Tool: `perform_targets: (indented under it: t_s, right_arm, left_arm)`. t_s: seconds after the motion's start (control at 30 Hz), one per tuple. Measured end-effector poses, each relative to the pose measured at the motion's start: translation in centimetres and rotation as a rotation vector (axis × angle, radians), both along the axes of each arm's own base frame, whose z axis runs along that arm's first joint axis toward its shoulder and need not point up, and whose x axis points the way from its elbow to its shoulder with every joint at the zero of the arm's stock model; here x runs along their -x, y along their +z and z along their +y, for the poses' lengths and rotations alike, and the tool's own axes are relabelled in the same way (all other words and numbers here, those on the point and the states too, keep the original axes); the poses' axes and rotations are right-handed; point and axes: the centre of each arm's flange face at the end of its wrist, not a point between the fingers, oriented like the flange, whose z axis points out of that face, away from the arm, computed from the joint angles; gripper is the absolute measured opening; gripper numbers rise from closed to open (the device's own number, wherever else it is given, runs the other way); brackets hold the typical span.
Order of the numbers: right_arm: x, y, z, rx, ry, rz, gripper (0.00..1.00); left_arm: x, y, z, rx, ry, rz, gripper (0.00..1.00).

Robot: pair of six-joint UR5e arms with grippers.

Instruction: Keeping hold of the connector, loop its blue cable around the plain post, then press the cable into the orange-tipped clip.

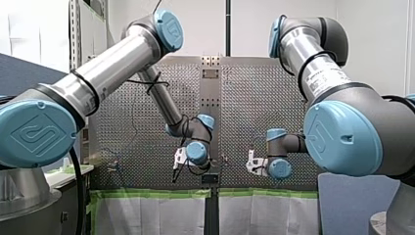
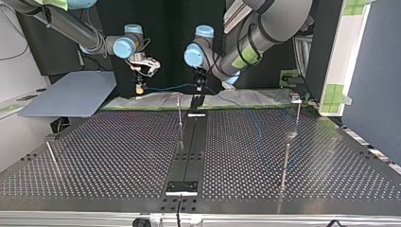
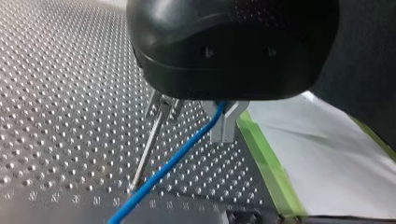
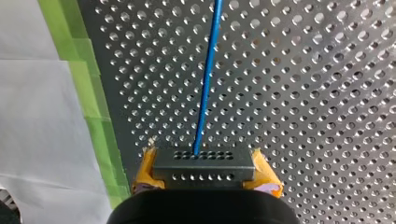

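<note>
A dark grey connector (image 4: 204, 164) sits between the yellow pads of my right gripper (image 4: 204, 171), which is shut on it. The blue cable (image 4: 206, 79) leaves the connector and runs ahead over the perforated plate. In the top view the blue cable (image 2: 170, 87) spans from my right gripper (image 2: 139, 88) to my left gripper (image 2: 198, 87). My left gripper (image 3: 225, 131) has its metal fingers shut on the blue cable (image 3: 173, 165). Just beside those fingers stands a thin metal post (image 3: 148, 149). I cannot make out an orange-tipped clip.
Further thin posts (image 2: 285, 165) (image 2: 298, 116) (image 2: 52, 158) stand on the perforated table (image 2: 118, 156). A dark centre strip (image 2: 189, 151) runs across it. Green tape (image 3: 264, 154) and white sheeting (image 3: 327, 158) edge the plate beside both grippers.
</note>
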Motion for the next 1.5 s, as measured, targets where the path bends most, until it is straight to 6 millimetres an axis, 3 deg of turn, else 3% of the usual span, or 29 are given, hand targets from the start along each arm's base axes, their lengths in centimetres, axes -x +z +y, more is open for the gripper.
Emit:
perform_targets:
  t_s: [0.3, 0.6, 1.07, 1.5]
  right_arm:
    - [0.8, 0.7, -2.0, 0.027, -0.020, -0.008, 0.00]
    - [1.8, 1.5, -4.2, 0.041, -0.044, -0.005, 0.00]
    - [3.6, 2.5, -7.2, 0.067, -0.077, -0.014, 0.00]
    - [4.9, 4.3, -10.7, 0.098, -0.073, -0.029, 0.00]
  left_arm:
    - [-3.3, 0.7, -0.6, 0.059, 0.005, -0.028, 0.00]
    - [-6.1, -0.9, -0.1, 0.082, 0.003, 0.011, 0.00]
    - [-10.7, 1.6, 0.1, 0.157, 0.017, -0.029, 0.00]
    - [-13.7, 2.5, 2.4, 0.204, 0.044, -0.037, 0.00]
